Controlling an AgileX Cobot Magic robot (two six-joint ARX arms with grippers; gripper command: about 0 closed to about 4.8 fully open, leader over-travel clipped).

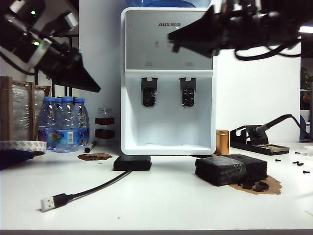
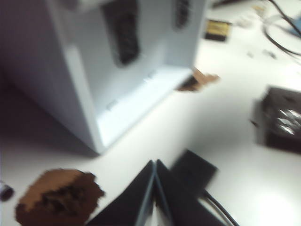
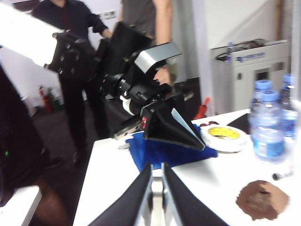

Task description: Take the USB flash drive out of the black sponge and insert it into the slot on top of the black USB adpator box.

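Both pincers hang high: the left pincer, holding nothing, above and left of the flat matte black USB adaptor box, the right pincer far above the chunky taped black foam sponge. You cannot make out the drive itself, so find the drive before opening or closing the right pincer.

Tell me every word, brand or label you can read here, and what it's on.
"AUX": on the water dispenser; the small characters beside it are too small to read.
Water bottles' blue labels: too blurred.
Tape roll print: unreadable.
Machine behind the bottles, blue label: unreadable.
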